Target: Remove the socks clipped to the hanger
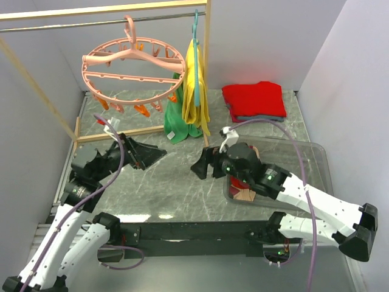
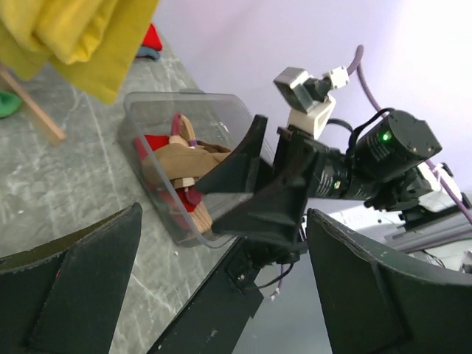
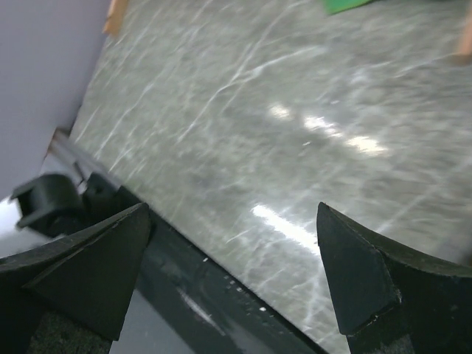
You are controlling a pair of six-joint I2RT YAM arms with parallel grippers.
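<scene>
Left fingers (image 2: 74, 287) wide apart, empty; right fingers (image 3: 81, 265) same; socks (image 2: 177, 158) in clear bin (image 2: 158, 103); hanger (image 1: 121, 56) on rail (image 1: 91, 23).

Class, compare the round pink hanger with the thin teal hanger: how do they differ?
The pink hanger is a wide ring with dangling clips; the teal hanger is narrow. The pink hanger carries no cloth; the teal hanger holds yellow cloth. Both hang from the rail.
</scene>
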